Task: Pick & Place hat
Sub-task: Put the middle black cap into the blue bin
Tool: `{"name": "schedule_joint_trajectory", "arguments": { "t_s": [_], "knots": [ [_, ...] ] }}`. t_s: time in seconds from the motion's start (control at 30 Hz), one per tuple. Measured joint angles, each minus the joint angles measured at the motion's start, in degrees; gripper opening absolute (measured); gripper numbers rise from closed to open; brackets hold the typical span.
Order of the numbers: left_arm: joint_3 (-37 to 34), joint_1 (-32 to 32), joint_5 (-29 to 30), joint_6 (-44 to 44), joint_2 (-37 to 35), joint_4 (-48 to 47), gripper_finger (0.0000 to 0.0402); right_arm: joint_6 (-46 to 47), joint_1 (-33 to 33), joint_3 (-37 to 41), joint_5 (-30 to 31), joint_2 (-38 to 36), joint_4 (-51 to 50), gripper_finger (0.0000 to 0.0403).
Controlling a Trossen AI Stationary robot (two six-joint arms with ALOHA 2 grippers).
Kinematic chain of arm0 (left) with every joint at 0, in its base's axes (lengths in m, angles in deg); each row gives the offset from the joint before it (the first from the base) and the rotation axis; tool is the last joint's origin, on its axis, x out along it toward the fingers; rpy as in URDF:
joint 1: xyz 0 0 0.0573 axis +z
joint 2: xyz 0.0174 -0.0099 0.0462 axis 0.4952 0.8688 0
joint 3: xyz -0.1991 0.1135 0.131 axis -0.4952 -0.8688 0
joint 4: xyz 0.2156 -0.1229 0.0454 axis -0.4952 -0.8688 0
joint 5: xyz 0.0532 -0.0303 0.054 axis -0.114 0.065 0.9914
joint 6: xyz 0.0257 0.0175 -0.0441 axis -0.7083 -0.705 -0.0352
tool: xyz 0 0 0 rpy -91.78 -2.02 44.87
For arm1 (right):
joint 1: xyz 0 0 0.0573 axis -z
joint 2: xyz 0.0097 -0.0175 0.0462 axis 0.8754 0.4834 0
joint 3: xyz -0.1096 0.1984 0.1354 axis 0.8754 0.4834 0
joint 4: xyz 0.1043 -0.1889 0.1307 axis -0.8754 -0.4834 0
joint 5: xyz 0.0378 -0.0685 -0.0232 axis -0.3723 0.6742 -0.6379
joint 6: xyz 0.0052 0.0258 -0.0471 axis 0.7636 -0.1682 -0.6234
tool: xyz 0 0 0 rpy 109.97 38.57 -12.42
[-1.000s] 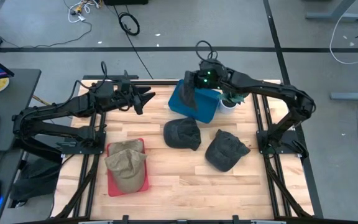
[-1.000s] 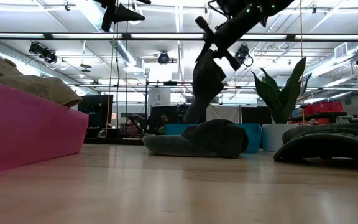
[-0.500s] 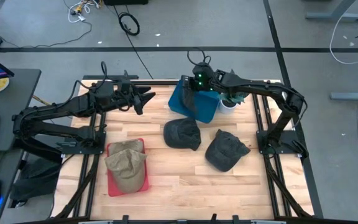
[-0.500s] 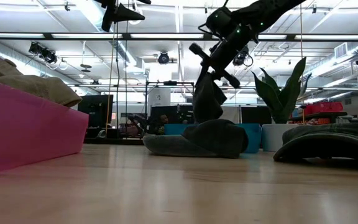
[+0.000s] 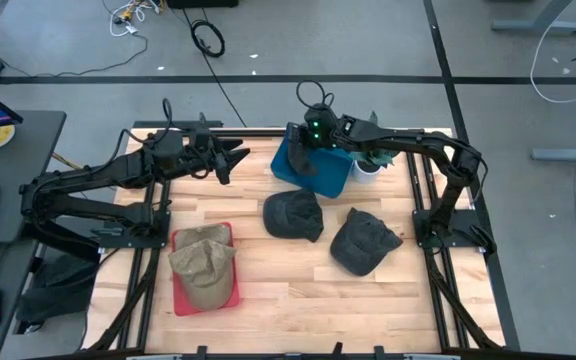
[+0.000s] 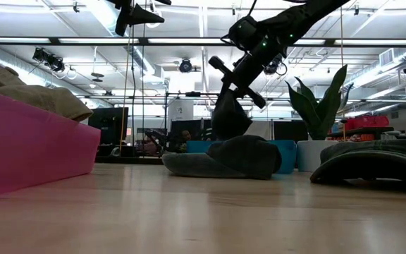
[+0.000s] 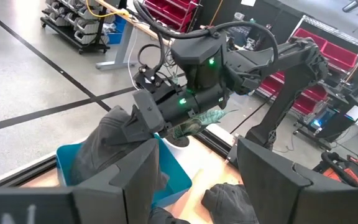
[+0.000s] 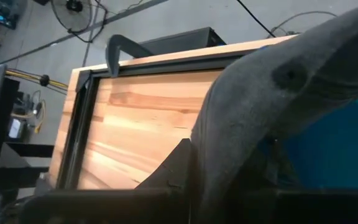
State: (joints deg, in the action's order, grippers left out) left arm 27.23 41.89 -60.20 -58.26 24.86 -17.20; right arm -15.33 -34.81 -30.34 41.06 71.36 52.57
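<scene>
High view: right hand [image 5: 304, 152] pinching a dark hat [image 5: 303, 160], hanging over the near-left part of the blue bin [image 5: 328, 170] at the far side of the desk [image 5: 268, 270]. Risk: hat near the bin's edge; if released here, could drape over the rim or slide out onto the wood. Left hand [image 5: 236, 157] spread, empty, hovering well apart to the left. Two more dark hats on the desk: one [image 5: 294, 214] just in front of the bin, another [image 5: 365, 241] toward the right. Tan hat [image 5: 205, 264] in the red tray [image 5: 183, 296].

Low view: held hat [image 6: 231, 116] dangling above the bin wall [image 6: 286, 155], not yet settled in. Limp cloth; could snag on the rim or on the potted plant [image 6: 317, 106] just beside. Light wood surface, bare in the foreground. Open workshop behind, ceiling lights, racks.

Left wrist view: own fingers [image 7: 132, 177] parted, nothing between. Right arm and grey hat [image 7: 110, 140] over the blue bin [image 7: 173, 177]. Red storage bins [image 7: 191, 12] on shelves, grey taped floor.

Right wrist view: grey cloth [image 8: 272, 106] clamped at the fingers, blue beneath; wooden top with dark frame, cables on the floor.
</scene>
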Motion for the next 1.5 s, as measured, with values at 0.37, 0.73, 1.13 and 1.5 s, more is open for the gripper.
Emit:
{"name": "schedule_joint_trajectory", "arguments": {
  "t_s": [0.37,0.73,1.13,1.5],
  "knots": [
    [0.0,0.0,0.0,-0.6,0.0,0.0,0.022,1.8,-0.2,0.0,0.5,0.0,-8.7,0.0028],
    [0.0,0.0,0.0,-0.7,0.0,0.0,0.022,1.7,0.6,0.0,4.3,0.0,-18.1,0.0028],
    [0.0,0.0,0.0,-1.8,0.1,0.0,0.022,1.5,0.5,0.0,10.2,0.0,-22.7,0.0028],
    [0.0,-0.2,0.0,-1.8,0.1,0.0,0.022,0.0,0.5,0.0,14.0,0.0,-22.7,0.0028]
  ]
}}
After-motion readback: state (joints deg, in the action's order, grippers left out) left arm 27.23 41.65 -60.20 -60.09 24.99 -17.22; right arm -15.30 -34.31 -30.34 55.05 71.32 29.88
